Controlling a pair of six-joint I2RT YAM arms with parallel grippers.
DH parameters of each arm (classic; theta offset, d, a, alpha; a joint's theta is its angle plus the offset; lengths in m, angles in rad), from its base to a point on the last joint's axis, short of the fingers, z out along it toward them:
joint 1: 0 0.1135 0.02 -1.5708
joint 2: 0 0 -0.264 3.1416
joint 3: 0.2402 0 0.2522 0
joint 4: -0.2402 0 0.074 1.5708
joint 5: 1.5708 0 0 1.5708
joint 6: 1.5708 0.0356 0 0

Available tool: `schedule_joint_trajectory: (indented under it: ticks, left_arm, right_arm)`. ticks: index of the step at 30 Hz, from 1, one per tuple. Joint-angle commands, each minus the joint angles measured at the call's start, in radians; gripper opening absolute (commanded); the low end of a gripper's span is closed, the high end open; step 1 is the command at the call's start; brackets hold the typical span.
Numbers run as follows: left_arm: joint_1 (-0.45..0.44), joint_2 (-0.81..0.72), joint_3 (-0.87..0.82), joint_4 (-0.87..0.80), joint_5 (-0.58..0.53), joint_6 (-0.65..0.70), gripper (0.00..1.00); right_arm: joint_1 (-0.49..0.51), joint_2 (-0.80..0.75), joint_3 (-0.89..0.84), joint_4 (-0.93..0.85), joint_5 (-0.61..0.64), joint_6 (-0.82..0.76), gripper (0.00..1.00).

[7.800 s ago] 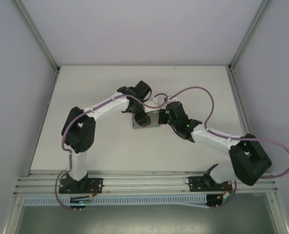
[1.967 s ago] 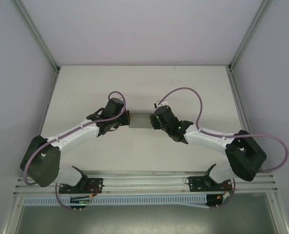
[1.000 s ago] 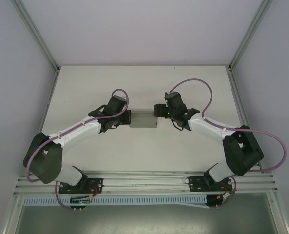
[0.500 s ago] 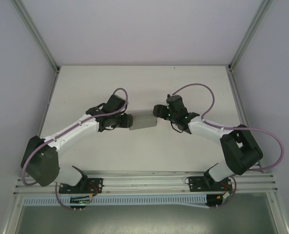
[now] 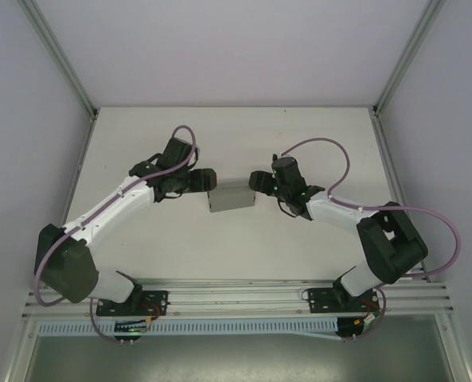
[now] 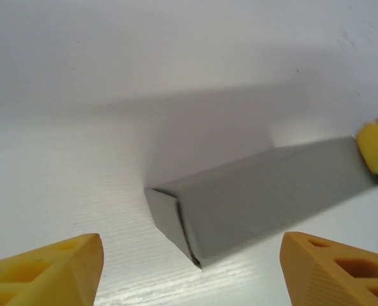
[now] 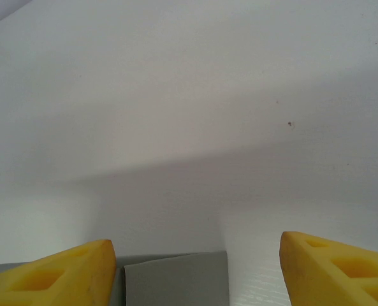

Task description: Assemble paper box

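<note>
Left pincer (image 5: 204,181) is standing spread, its yellow fingers (image 6: 55,268) framing the near end of the paper box (image 5: 232,197) without touching it. Right pincer (image 5: 258,181) is facing it from the opposite side, jaws likewise spread. The box's far end is lying between that pincer's fingers, close against one of them, with a gap showing at the other. Folded into a long grey block, the box is resting on the white counter (image 5: 220,247), directly between the two pincers, pinched by neither.

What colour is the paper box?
The paper box is plain grey, clearest in the left wrist view.
</note>
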Motion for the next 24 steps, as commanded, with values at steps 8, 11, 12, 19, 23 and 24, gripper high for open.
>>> schedule_joint_trajectory:
  ticks: [8, 11, 12, 19, 23, 24]
  left_arm:
    - [0.059, 0.072, -0.116, 0.117, 0.136, -0.040, 0.63]
    - [0.061, 0.086, -0.160, 0.145, 0.167, -0.057, 0.55]
    - [0.061, 0.083, -0.184, 0.162, 0.177, -0.064, 0.52]
    - [0.061, 0.071, -0.348, 0.251, 0.173, -0.114, 0.48]
    - [0.060, 0.094, -0.419, 0.349, 0.221, -0.147, 0.40]
    - [0.061, 0.104, -0.430, 0.363, 0.229, -0.152, 0.39]
  right_arm:
    - [0.005, 0.059, -0.057, -0.180, 0.018, -0.052, 0.68]
    - [0.004, 0.065, -0.057, -0.191, 0.022, -0.053, 0.68]
    - [0.005, 0.068, -0.056, -0.193, 0.021, -0.055, 0.68]
    - [-0.002, 0.077, -0.089, -0.143, -0.012, -0.100, 0.67]
    - [-0.011, 0.097, -0.122, -0.080, -0.093, -0.184, 0.63]
    - [-0.008, 0.102, -0.139, -0.048, -0.118, -0.216, 0.63]
